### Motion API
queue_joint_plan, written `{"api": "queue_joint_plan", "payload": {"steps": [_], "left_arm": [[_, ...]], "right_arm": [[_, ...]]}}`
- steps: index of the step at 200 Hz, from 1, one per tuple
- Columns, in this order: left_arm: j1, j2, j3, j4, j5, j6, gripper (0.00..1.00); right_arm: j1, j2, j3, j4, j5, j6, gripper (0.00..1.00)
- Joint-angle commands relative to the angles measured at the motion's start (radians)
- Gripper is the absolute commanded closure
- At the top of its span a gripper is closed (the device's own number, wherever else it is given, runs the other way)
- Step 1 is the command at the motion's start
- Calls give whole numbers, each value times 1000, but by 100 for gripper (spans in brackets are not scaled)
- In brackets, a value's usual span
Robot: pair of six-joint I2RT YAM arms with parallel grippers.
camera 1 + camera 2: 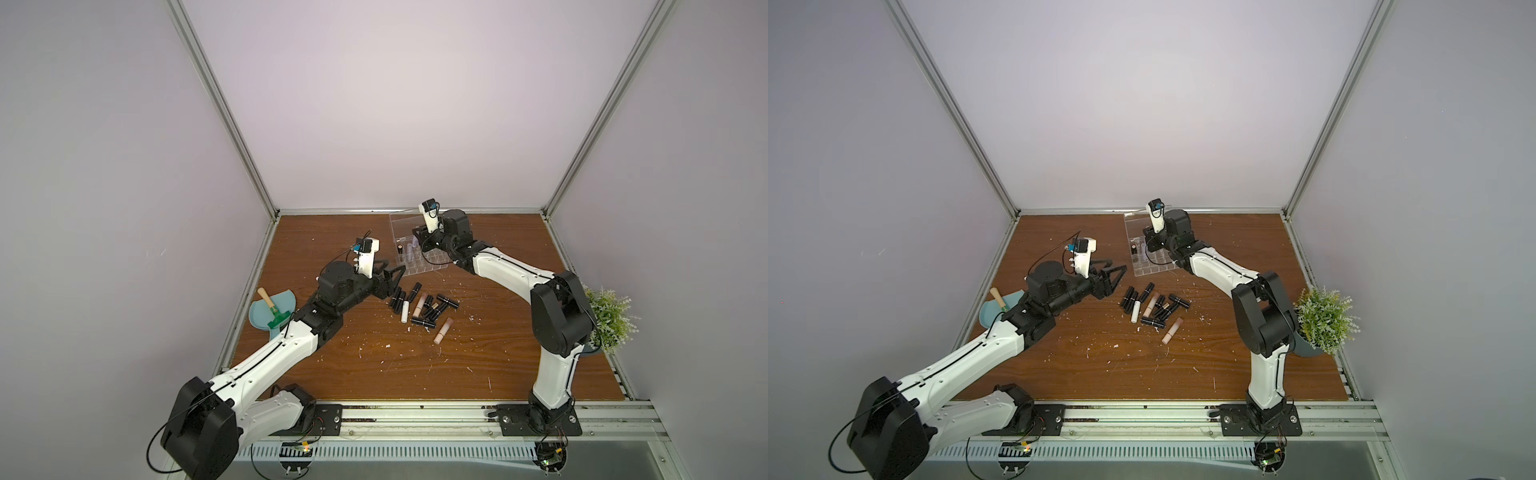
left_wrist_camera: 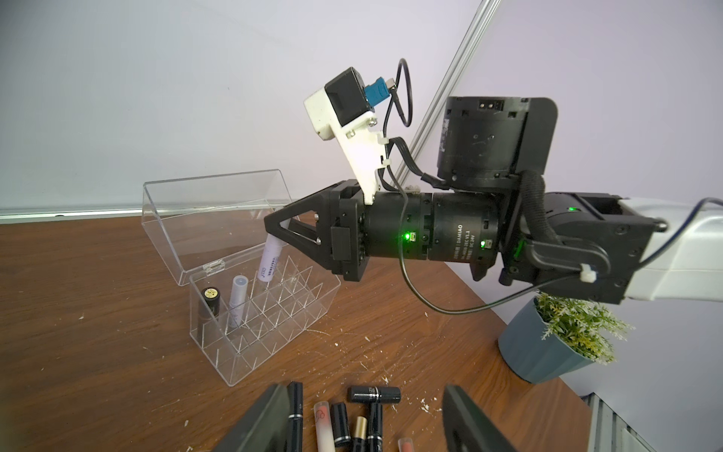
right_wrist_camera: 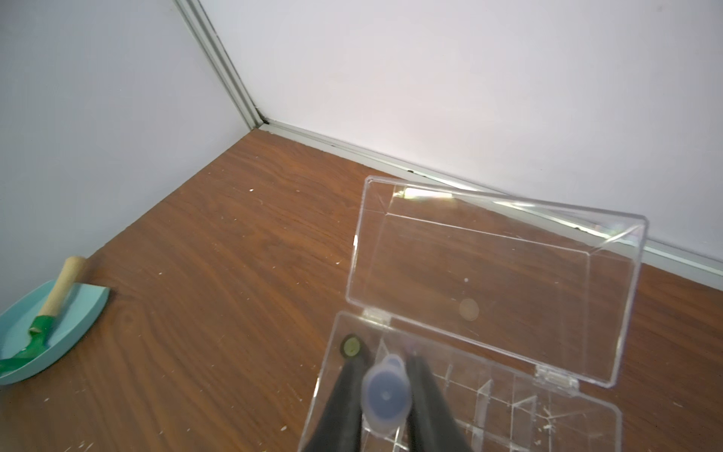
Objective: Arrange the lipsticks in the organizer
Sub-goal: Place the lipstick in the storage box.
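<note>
We log the right gripper (image 2: 276,239) clamped on a lavender lipstick (image 2: 269,263), whose lower end hangs above the organizer (image 2: 274,344) beneath the jaws; the left gripper (image 1: 1118,265) gapes empty, with loose lipsticks (image 1: 424,305) just ahead of its fingertips

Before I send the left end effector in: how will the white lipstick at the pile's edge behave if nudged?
The white lipstick lies on its side, so a sideways nudge would probably roll it. It looks smooth and small, so it is likely light and slippery. Black lipsticks close beside it may shift too.
</note>
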Motion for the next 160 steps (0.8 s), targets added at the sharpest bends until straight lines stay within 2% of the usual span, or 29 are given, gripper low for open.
{"api": "queue_joint_plan", "payload": {"steps": [1,160], "left_arm": [[7,-14,-2,-9,-10,17,33],[7,9,4,-4,2,8,34]], "right_arm": [[-2,-5,-18,65,58,-29,92],[0,90,-12,158,100,-46,91]]}}
